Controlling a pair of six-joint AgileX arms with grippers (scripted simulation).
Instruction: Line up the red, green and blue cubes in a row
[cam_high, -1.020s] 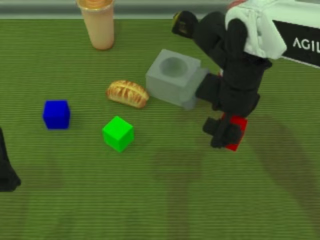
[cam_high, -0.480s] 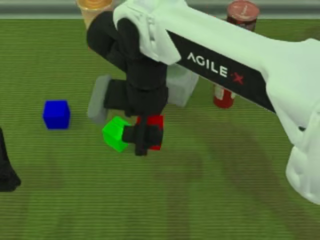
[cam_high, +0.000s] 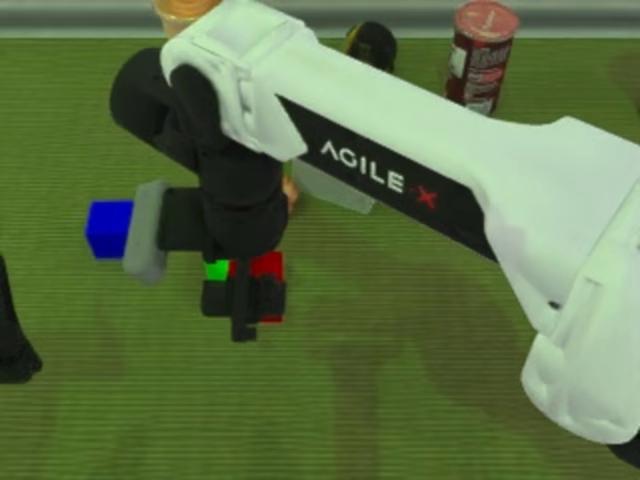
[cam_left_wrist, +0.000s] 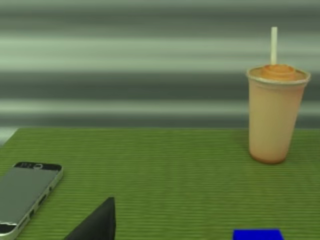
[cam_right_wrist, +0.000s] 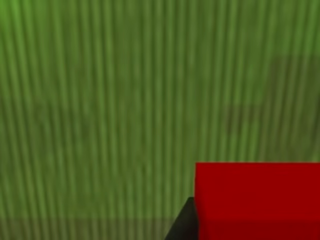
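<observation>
3 cubes: 1 red cube (cam_high: 267, 266) in right pincer (cam_high: 243, 300), 1 green cube (cam_high: 216, 269), 1 blue cube (cam_high: 107, 228)
</observation>
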